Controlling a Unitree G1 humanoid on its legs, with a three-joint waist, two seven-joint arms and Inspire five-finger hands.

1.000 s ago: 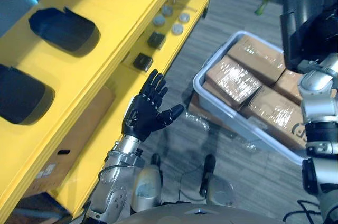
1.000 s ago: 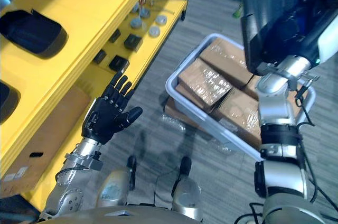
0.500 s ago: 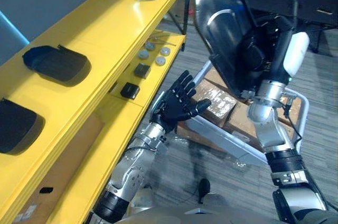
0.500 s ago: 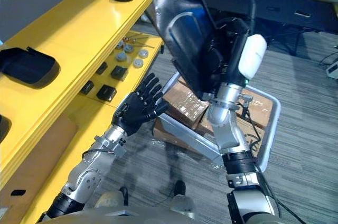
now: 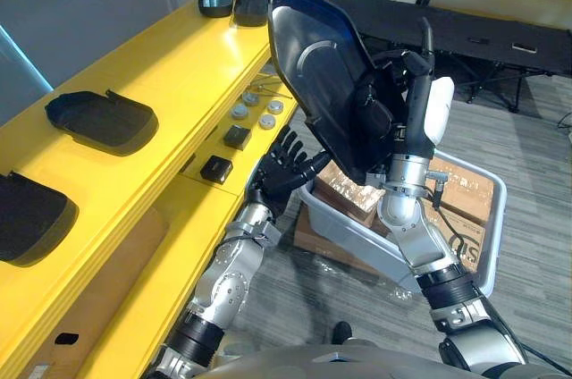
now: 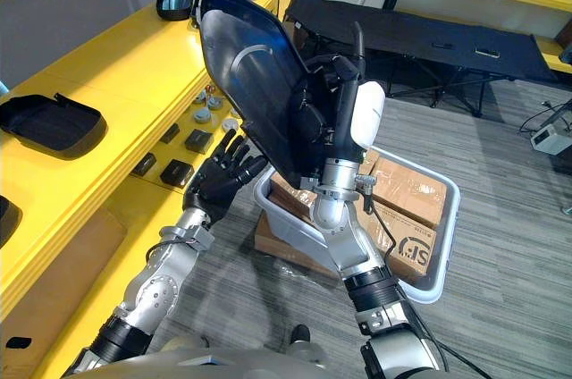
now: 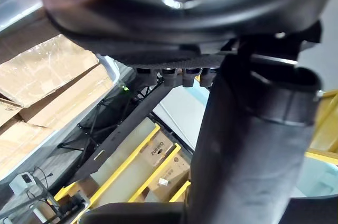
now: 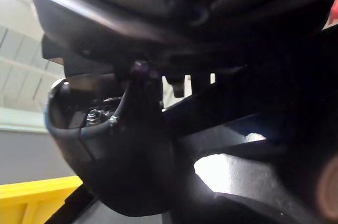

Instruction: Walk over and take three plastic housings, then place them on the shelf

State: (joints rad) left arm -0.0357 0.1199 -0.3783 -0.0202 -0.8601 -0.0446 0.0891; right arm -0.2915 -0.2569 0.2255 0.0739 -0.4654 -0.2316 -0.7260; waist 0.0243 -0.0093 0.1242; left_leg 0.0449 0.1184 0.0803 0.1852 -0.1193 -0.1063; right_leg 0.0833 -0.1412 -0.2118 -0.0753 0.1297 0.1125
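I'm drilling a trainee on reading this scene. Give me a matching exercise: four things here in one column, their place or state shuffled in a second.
1 large black plastic housing
2 brown cardboard boxes
3 small grey round discs
4 left hand

a in the grey plastic bin
b on the lower tier of the yellow shelf
c gripped by the right hand
d open, holding nothing

Pairs: 1-c, 2-a, 3-b, 4-d

Both eye views look down from the head, sharing shelf [image 5: 170, 53], bin [image 5: 353, 234] and housing [image 5: 317, 75]; both wrist views are very close-up.
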